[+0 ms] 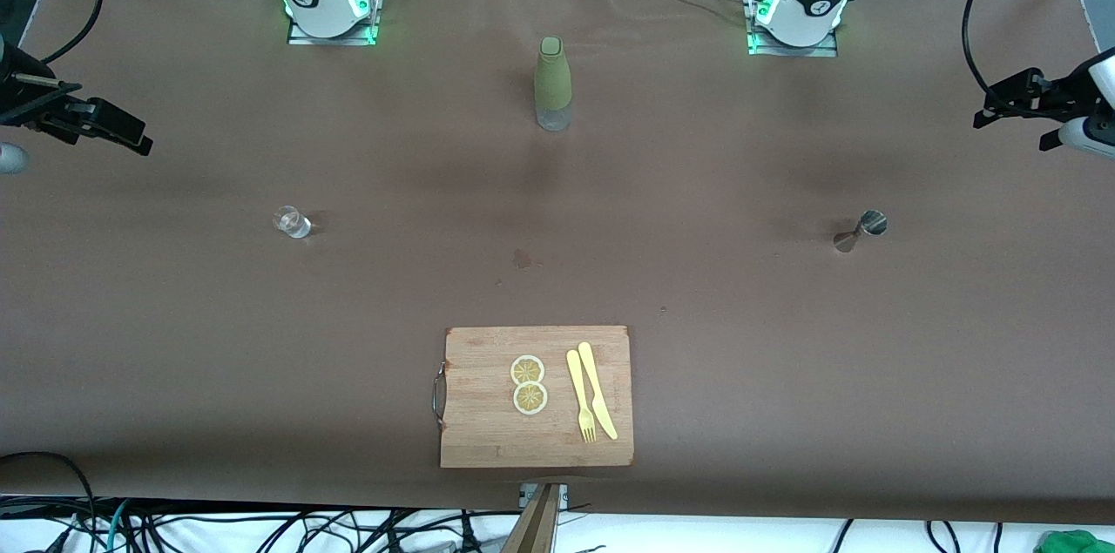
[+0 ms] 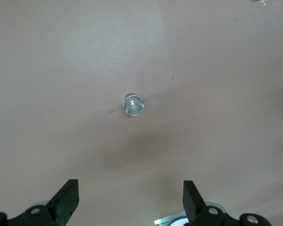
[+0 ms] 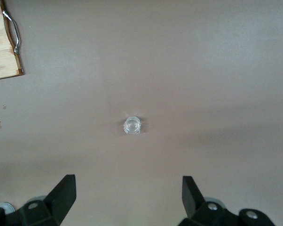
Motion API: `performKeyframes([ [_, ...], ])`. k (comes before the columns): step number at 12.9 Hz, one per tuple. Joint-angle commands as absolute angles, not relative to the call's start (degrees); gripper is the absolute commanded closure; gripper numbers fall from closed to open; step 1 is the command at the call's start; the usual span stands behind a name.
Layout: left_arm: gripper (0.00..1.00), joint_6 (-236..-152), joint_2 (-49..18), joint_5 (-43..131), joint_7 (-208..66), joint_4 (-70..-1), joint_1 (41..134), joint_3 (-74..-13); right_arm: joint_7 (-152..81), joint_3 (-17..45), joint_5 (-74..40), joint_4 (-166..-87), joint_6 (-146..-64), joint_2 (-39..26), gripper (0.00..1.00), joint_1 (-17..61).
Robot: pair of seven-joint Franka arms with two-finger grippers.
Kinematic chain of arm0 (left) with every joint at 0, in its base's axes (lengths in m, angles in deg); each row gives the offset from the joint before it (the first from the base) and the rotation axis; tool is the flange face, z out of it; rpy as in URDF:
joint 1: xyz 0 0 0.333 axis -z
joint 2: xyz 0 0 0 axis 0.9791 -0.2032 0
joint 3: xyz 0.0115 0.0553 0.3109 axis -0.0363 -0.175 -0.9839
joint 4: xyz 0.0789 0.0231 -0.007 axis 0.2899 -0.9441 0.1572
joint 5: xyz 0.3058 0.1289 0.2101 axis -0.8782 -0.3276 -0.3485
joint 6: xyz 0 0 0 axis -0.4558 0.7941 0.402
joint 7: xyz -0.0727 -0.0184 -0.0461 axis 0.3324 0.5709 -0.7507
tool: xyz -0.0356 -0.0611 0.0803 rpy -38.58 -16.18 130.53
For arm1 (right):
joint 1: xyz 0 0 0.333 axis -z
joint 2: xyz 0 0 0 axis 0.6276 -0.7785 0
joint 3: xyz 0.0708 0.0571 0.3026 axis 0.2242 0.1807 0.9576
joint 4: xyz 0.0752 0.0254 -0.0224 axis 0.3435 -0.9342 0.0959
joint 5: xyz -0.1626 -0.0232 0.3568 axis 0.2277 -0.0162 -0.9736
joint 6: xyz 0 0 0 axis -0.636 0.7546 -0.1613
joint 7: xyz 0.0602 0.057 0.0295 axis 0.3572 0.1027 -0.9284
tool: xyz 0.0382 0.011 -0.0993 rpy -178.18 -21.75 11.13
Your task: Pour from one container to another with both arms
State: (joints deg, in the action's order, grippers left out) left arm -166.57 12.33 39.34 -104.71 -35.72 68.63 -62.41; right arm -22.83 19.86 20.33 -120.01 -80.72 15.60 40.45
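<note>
Nothing is poured yet. Nearest the front camera, a cutting board (image 1: 537,396) is carrying 2 lemon slices (image 1: 528,384), a fork (image 1: 580,396) and a knife (image 1: 598,391), well apart from the task's things. Farther, the glass cup (image 1: 291,222) is standing toward the right arm's end and the jigger (image 1: 861,231) toward the left arm's, both untouched. Farthest, a green bottle (image 1: 553,83) is blocking nothing. The right gripper (image 3: 127,193) and left gripper (image 2: 130,195) are hanging wide and empty over the table's ends.

A wide table (image 1: 174,344) covered in brown paper fills the frame. At upper centre stands a tall bottle (image 1: 553,84) in an olive-green sleeve, upright. At middle left of the frame sits a tiny clear glass cup (image 1: 291,221); at middle right, a small silver jigger (image 1: 861,231), well apart from it. At lower centre lies a wooden cutting board (image 1: 488,431) with a metal handle on its edge. A small dark stain (image 1: 522,258) marks the paper near the centre.
</note>
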Motion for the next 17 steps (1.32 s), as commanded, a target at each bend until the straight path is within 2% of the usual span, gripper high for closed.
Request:
performKeyframes([
  [1,0.02,-167.45,12.84,41.38,-108.93,-37.20,68.00,-63.35,-22.80,19.89,19.77,-120.48,-80.29,16.30,0.00,40.72],
  [6,0.01,-167.54,11.18,46.64,-119.37,-37.47,67.64,-63.97,-22.80,19.89,19.77,-120.48,-80.37,16.21,0.00,40.63],
  [10,0.01,-168.59,6.26,50.78,-130.97,-37.03,67.73,-70.47,-22.80,19.89,19.86,-120.48,-80.37,16.12,0.00,40.54],
  [14,0.01,-170.79,1.43,56.22,-141.60,-36.94,65.10,-71.18,-22.97,20.15,20.04,-120.74,-80.20,15.07,0.00,40.28],
  [17,0.01,-170.88,0.28,56.85,-145.66,-36.77,64.05,-71.45,-24.37,20.24,20.12,-120.65,-80.11,14.71,0.00,40.10],
])
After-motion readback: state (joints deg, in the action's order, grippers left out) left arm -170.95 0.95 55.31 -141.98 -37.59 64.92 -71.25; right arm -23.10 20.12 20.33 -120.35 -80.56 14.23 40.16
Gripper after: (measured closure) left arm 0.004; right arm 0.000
